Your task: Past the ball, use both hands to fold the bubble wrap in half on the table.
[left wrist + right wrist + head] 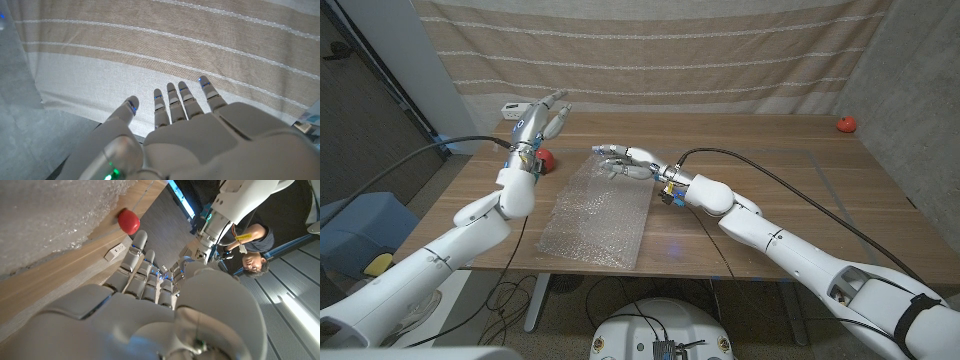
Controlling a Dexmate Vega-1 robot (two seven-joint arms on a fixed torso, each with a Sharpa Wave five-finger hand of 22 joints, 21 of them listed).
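From overhead, the bubble wrap [595, 212] lies flat on my wooden table [760, 190], the red ball [546, 159] just left of it; my left hand [542, 115] hovers, fingers spread, empty. My left wrist faces a striped curtain [150, 45]. My right hand [145, 305] reaches out empty, fingers loosely extended.

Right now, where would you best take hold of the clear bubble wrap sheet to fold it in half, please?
Probably the far corners of the clear bubble wrap sheet, one per hand, coming from above: it lies flat, its far edge nearest the right hand.
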